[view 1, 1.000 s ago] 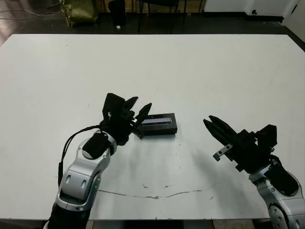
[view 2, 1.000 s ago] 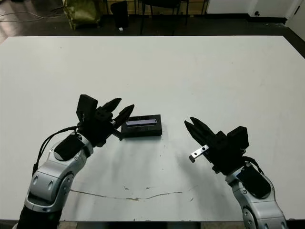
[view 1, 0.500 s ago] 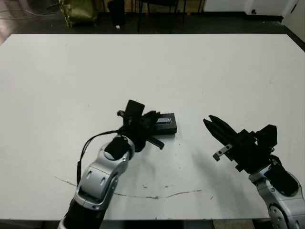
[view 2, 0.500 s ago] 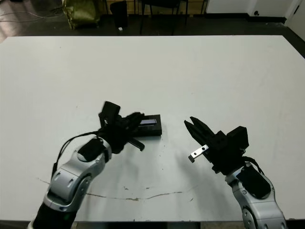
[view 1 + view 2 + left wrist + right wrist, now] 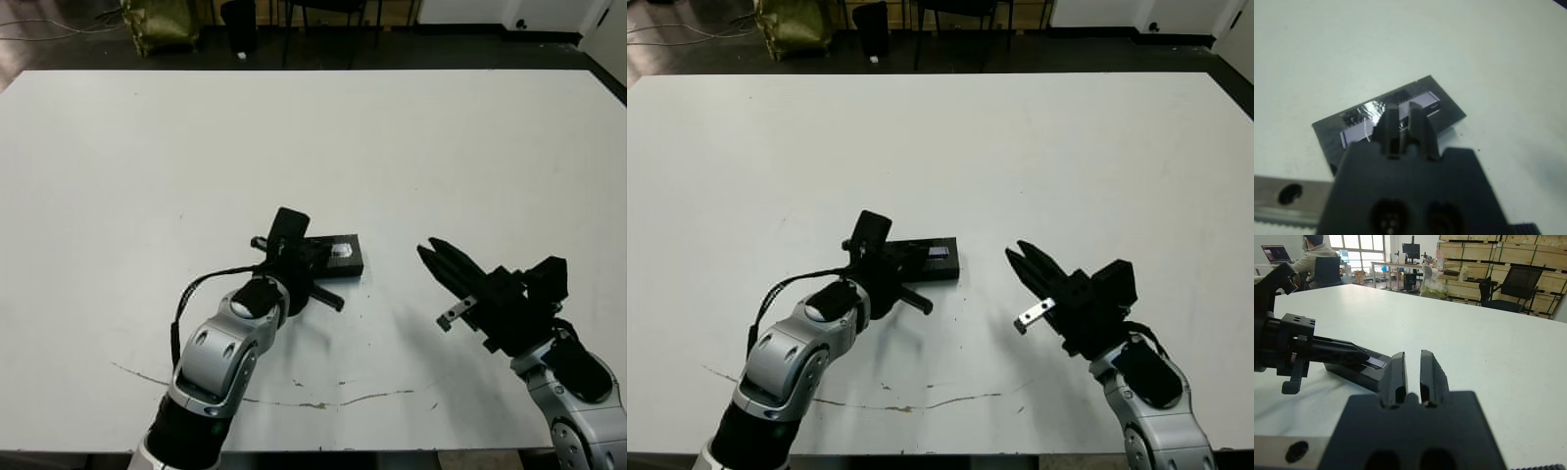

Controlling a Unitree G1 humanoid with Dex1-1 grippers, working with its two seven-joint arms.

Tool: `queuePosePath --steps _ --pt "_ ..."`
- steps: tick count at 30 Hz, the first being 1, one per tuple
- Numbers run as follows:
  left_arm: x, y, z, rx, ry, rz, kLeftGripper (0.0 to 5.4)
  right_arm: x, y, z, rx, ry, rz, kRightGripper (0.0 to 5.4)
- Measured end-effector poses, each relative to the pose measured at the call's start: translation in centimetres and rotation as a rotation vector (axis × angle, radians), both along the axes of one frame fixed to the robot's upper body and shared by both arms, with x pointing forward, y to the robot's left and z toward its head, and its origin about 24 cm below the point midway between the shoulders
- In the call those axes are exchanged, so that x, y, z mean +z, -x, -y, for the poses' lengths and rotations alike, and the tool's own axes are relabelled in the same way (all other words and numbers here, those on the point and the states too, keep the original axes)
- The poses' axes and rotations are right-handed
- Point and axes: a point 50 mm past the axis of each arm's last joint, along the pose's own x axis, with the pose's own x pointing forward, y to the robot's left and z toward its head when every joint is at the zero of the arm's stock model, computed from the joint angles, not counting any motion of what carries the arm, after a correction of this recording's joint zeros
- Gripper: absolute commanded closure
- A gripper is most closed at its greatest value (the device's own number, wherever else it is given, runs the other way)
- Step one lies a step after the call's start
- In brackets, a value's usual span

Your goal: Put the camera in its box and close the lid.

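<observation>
The black lid [image 5: 345,250] with its pale grey strip [image 5: 1359,129] lies flat on the box [image 5: 351,266] at the table's middle. Only the box's dark side [image 5: 1359,374] shows beneath it. The camera is hidden. My left gripper [image 5: 328,253] is shut, its fingers [image 5: 1418,117] lying down on the lid's top over the left part of the strip. My right gripper [image 5: 428,251] is shut and holds nothing. It hovers to the right of the box, a short gap away, pointing toward it [image 5: 1413,357].
The white table [image 5: 441,147] stretches wide on all sides of the box. A thin dark scratch [image 5: 323,401] runs near the front edge. Chairs and a green bag [image 5: 162,24] stand beyond the far edge. A person [image 5: 1315,254] sits at a desk far behind.
My left gripper has swung right from beside the box, shut its open fingers and come down onto the lid. The right arm has stayed still.
</observation>
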Motion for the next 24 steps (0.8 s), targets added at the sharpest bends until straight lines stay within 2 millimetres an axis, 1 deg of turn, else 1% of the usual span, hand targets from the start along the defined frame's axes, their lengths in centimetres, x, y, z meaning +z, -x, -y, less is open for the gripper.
queuePosePath --steps 8,15,19,21,24 --pt "-0.2 0.0 -0.2 0.001 0.002 -0.038 5.38 -0.1 0.0 0.0 0.003 -0.013 0.005 5.40" --pt "-0.6 -0.5 -0.4 0.010 -0.004 -0.039 5.38 -0.1 0.0 0.0 0.011 -0.028 0.000 5.40" --pt "-0.6 -0.5 -0.5 0.016 0.005 -0.033 5.38 -0.1 0.0 -0.1 0.009 -0.026 0.002 5.40" --pt "-0.3 -0.2 -0.9 0.023 0.022 -0.019 5.38 -0.1 0.1 0.0 0.005 -0.025 0.001 5.40" --pt "0.1 0.6 -2.4 0.039 0.071 -0.012 5.38 -0.1 0.1 0.0 0.001 -0.025 0.001 5.40"
